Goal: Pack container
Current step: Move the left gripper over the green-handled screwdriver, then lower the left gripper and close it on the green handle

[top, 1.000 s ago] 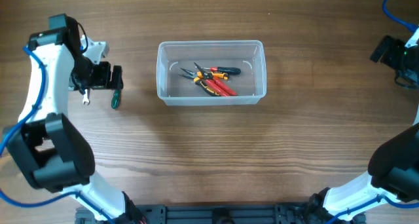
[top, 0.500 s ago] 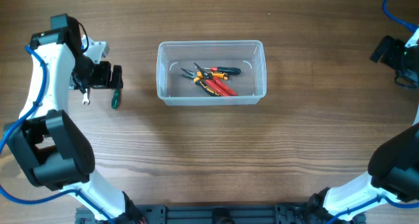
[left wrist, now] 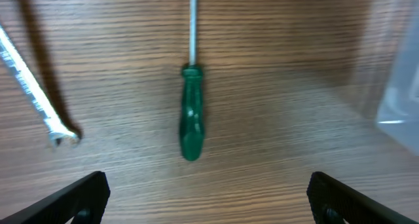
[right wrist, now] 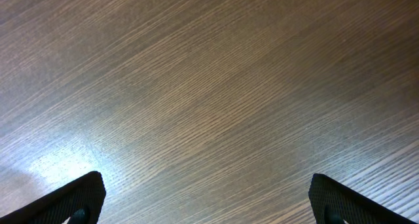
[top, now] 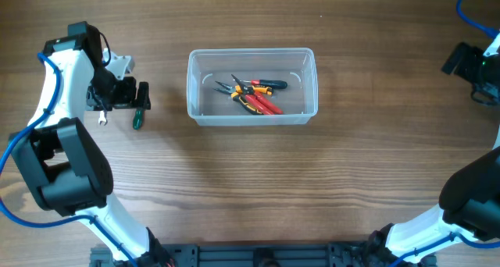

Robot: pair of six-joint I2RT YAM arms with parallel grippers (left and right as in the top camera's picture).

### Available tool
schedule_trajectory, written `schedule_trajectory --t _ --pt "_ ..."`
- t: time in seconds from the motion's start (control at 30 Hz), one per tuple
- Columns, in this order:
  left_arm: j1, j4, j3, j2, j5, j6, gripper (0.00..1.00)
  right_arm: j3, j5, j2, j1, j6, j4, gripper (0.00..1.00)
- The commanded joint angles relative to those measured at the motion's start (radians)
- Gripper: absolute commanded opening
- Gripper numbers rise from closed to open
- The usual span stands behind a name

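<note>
The left fingers [left wrist: 85, 198] stand apart and empty above a green-handled screwdriver [left wrist: 191, 129] that lies on the wooden table [left wrist: 275, 152], with a silver wrench [left wrist: 33, 93] beside it. The right fingers [right wrist: 78, 198] are likewise apart over bare wood. The clear rectangular plastic container [top: 251, 120] sits mid-table with red-handled pliers [top: 262, 103] inside. It looks light, stiff and slick, so its thick rim is probably the best hold.
</note>
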Motion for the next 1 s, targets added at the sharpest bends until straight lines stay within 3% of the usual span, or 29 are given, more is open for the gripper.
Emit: schedule_trajectory --t 0.0,0.23,0.47,0.77,0.97 --pt "-0.003 0.008 0.002 0.009 0.117 -0.009 1.00 -0.002 -0.008 0.002 0.003 0.018 0.002 1.00" --pt "-0.003 0.010 0.002 0.009 0.122 -0.009 1.00 -0.002 -0.008 0.002 0.003 0.018 0.002 1.00" --pt "-0.002 0.007 0.002 0.009 -0.028 -0.009 1.00 -0.002 -0.008 0.002 0.003 0.018 0.002 1.00" --pt "-0.002 0.005 0.002 0.009 0.098 -0.009 1.00 -0.002 -0.008 0.002 0.003 0.018 0.002 1.00" --pt "-0.002 0.002 0.000 0.009 0.023 -0.009 1.00 -0.002 -0.008 0.002 0.003 0.018 0.002 1.00"
